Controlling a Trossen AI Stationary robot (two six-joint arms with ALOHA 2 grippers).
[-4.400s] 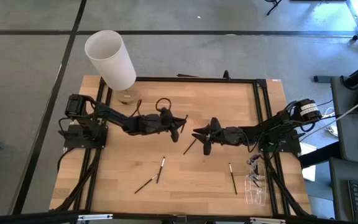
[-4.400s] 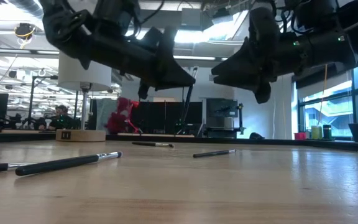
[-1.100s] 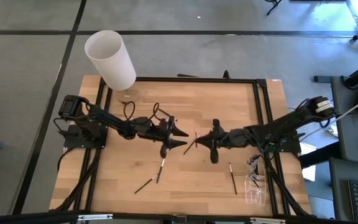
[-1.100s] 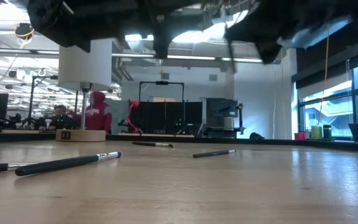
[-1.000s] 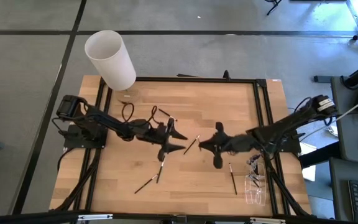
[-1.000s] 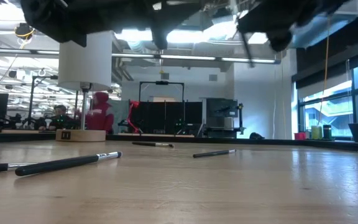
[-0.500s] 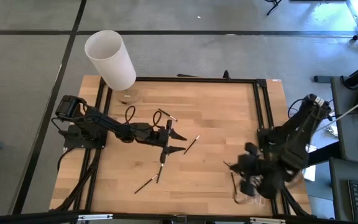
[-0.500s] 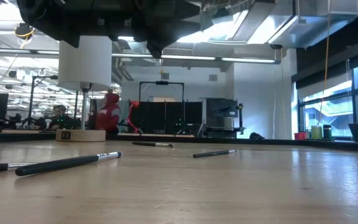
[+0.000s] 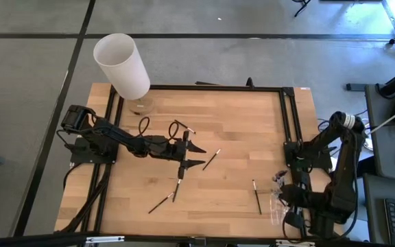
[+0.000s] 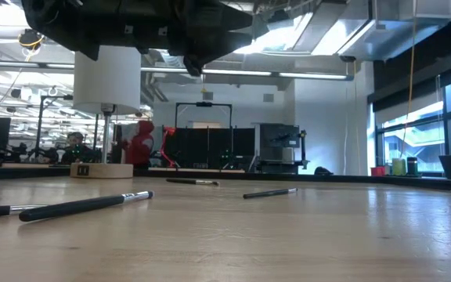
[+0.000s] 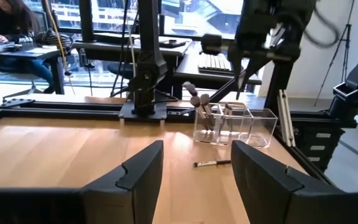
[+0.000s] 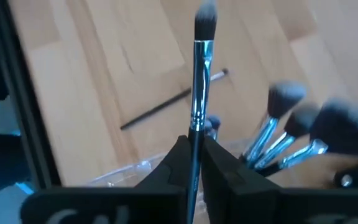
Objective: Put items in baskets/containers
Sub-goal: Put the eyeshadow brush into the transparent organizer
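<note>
Makeup brushes lie scattered on the wooden worktop [image 9: 238,130], and one is pinched in the right claw [image 12: 192,163]. In the right wrist view that held brush [image 12: 199,93] stands straight out from between the two dark fingers [image 12: 173,165], which are pressed against its handle, silvery ferrule and soft tip pointing away. Just beyond it the clear holder [image 12: 135,171] carries several brushes with bristles up [image 12: 291,124].

From above, the right arm is folded back over the worktop's corner at about 4 o'clock, its claw [image 9: 290,223] over the holder [image 9: 278,199], which sits at the worktop's edge and is hard to make out.

The left claw [image 9: 196,155] hangs above the worktop centre, fingers [image 11: 142,174] spread apart and holding nothing; the left wrist view looks between them toward the holder [image 11: 235,124].

Five loose brushes lie flat on the worktop. One [image 9: 211,159] is at the centre, just at 3 o'clock of the left claw, and another at the claw's 12 o'clock. Two [image 9: 178,185] [image 9: 160,203] lie close together toward 7 o'clock. A fifth [image 9: 256,196] lies toward 4 o'clock, just beside the holder.

A tall white cylinder [image 9: 122,65] on a wooden base stands at the worktop's 11 o'clock corner.
</note>
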